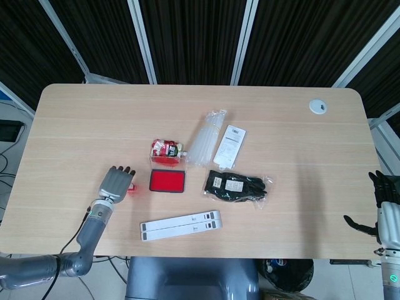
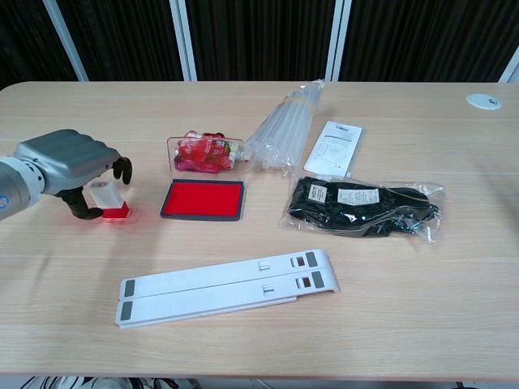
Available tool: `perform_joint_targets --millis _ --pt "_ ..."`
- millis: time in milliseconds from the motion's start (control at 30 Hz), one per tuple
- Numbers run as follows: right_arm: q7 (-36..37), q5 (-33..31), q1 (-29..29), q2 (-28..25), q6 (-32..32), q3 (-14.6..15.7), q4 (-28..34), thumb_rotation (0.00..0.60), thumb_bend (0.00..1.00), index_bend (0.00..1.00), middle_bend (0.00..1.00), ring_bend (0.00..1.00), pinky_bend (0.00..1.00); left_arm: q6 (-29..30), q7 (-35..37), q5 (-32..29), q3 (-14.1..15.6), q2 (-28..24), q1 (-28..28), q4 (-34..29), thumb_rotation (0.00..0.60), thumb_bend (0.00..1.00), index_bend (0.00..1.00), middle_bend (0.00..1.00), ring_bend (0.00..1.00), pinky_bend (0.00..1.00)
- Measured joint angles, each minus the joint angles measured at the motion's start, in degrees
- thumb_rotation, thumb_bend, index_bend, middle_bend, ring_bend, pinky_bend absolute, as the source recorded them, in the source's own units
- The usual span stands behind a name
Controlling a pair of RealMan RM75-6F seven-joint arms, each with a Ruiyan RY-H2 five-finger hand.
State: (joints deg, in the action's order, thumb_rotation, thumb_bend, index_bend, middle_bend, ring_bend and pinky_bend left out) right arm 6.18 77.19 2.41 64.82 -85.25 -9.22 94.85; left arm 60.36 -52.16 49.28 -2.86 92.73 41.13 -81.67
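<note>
Left hand [image 2: 69, 162] arches over small red-based stamp [image 2: 108, 203], thumb beside it, fingers lifted apart, nothing grasped. Stamp stands on surface [image 2: 422, 308] left of red ink pad [image 2: 203, 199]. Right hand [image 1: 386, 212] released, off surface edge.

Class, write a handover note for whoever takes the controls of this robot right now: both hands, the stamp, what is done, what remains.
Left hand: open, fingers arched over the small stamp, thumb close beside it.
Right hand: open, holding nothing, off the table's right edge.
Stamp: upright on the table, left of the red ink pad, apart from it.
Done: stamp set on the table.
Left: the left hand is not yet clear of the stamp.
</note>
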Motion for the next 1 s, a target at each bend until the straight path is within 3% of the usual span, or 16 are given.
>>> perform_joint_targets --millis 200,400,567,800,1000 --pt "-0.33 0.26 0.02 -0.01 -0.05 0.11 -0.13 0.600 0.07 0.00 0.00 0.00 0.18 1.75 0.40 -0.03 -0.35 -1.15 -0.38 -1.93 0.600 0.16 0.07 0.01 0.04 0.17" --pt "-0.96 0.53 0.01 0.13 -0.37 0.19 -0.45 0.600 0.07 0.00 0.00 0.00 0.18 4.77 4.42 2.89 -0.70 -4.79 -2.12 -6.61 0.600 0.16 0.01 0.00 0.02 0.13" --pt "-1.85 1.01 -0.01 0.23 -0.78 0.33 -0.74 0.600 0.07 0.00 0.00 0.00 0.18 9.14 10.91 7.98 -0.46 -10.09 -5.37 -12.06 0.600 0.15 0.00 0.00 0.00 0.03" --pt "-2.53 1.47 0.00 0.39 -1.06 0.51 -0.69 0.600 0.07 0.00 0.00 0.00 0.18 18.33 22.06 18.26 2.99 -19.06 -13.86 -16.11 0.600 0.11 0.00 0.00 0.00 0.00" --pt "-3.21 1.66 0.01 0.50 -1.22 0.62 -1.02 0.600 0.07 0.00 0.00 0.00 0.18 24.51 31.56 23.21 5.65 -22.65 -21.25 -15.73 0.600 0.11 0.00 0.00 0.00 0.00"
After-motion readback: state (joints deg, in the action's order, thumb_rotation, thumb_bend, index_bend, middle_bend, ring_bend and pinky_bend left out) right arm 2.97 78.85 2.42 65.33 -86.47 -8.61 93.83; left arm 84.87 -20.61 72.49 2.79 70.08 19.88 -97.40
